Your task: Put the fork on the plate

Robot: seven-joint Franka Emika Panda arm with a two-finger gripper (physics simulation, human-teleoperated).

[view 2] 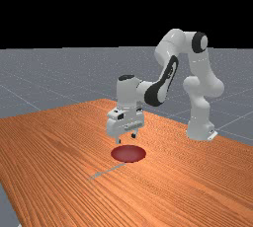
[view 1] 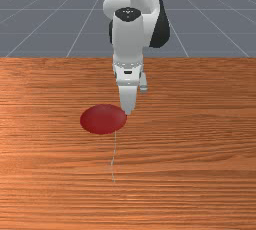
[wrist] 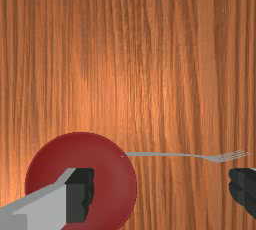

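My gripper point(view 2: 126, 139) hangs in the air above the red plate point(view 2: 128, 154) in the far view, its fingers spread apart. In the front view the gripper point(view 1: 128, 112) is at the plate's point(view 1: 103, 119) right edge. Seen from the wrist, the gripper point(wrist: 161, 193) is open with nothing held; one finger overlaps the plate point(wrist: 112, 186), the other is beyond the plate's rim. A thin grey fork point(wrist: 165, 154) lies on the wood, its handle end at the plate's rim and its tines pointing away. The fork point(view 2: 106, 171) extends from the plate toward the far view's left.
The orange-brown table point(view 1: 200, 139) spreads around the plate and fork. The arm's base stands on the table at the far view's right.
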